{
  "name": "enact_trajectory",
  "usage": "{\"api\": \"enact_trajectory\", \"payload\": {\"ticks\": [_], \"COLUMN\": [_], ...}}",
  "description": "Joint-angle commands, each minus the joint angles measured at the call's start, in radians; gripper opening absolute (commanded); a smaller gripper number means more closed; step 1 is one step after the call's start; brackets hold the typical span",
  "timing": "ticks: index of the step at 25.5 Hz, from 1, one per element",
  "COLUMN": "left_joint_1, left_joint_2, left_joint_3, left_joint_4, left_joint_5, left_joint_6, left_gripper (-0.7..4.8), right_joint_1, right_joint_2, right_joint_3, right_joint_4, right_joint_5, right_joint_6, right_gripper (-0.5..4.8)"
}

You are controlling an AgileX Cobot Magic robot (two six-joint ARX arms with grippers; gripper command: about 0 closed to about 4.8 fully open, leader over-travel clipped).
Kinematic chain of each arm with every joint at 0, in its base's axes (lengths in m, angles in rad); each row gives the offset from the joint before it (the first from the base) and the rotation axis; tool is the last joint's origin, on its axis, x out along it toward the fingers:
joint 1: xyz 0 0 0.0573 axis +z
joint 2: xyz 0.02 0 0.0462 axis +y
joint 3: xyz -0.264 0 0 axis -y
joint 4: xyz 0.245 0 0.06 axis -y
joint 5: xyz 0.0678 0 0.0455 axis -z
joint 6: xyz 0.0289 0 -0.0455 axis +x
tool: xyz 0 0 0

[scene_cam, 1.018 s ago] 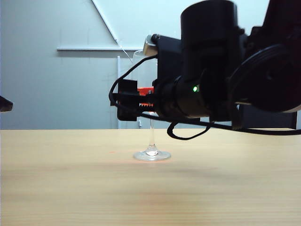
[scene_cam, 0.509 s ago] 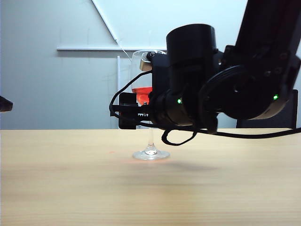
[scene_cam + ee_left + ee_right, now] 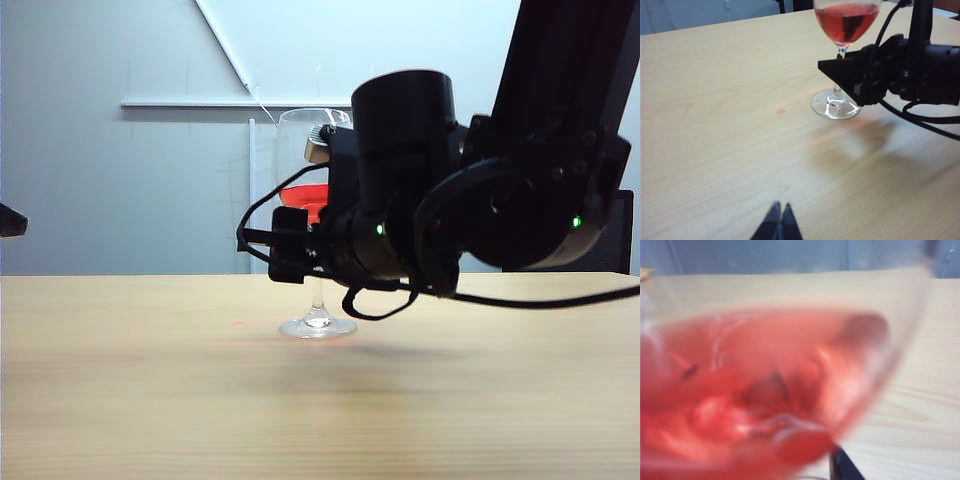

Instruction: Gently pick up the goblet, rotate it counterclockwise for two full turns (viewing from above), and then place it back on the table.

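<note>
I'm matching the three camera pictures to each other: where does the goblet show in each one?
Exterior view: goblet at centre, foot on the table, bowl partly behind the right claw.
Left wrist view: goblet at upper right, right claw at its stem.
Right wrist view: its red bowl fills most of the picture.
Shared landmark: the red liquid.

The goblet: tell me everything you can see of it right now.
The goblet is clear glass with a tulip bowl partly filled with red liquid, a thin stem and a round flat foot. It stands upright, its foot on the table. The right pincer is at its stem just under the bowl; whether it touches is unclear.
</note>
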Motion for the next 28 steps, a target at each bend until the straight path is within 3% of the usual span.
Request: {"api": "enact_trajectory", "payload": {"ticks": [1, 7, 14, 17, 20, 23, 28], "left_joint_1": [0.000, 0.000, 0.000, 0.000, 0.000, 0.000, 0.000], "left_joint_2": [0.000, 0.000, 0.000, 0.000, 0.000, 0.000, 0.000], "left_joint_3": [0.003, 0.003, 0.003, 0.003, 0.003, 0.003, 0.003], "left_joint_4": [0.012, 0.012, 0.012, 0.012, 0.012, 0.012, 0.012], "left_joint_5": [0.001, 0.001, 0.001, 0.001, 0.001, 0.001, 0.001], "left_joint_6": [0.000, 0.000, 0.000, 0.000, 0.000, 0.000, 0.000], "left_gripper": [-0.05, -0.05, -0.05, -0.05, -0.05, -0.05, -0.05], "right_joint_1": [-0.002, -0.006, -0.008, -0.008, -0.008, -0.007, -0.007], "right_joint_2": [0.012, 0.018, 0.018, 0.018, 0.018, 0.018, 0.018], "right_joint_3": [0.002, 0.003, 0.003, 0.003, 0.003, 0.003, 0.003], "right_joint_4": [0.070, 0.107, 0.122, 0.122, 0.122, 0.125, 0.131], "right_joint_5": [0.003, 0.002, 0.002, 0.001, -0.012, -0.016, -0.018], "right_joint_6": [0.016, 0.016, 0.015, 0.015, 0.015, 0.016, 0.016], "right_gripper": [2.68, 2.65, 2.23, 1.54, 1.43, 0.37, -0.02]}}
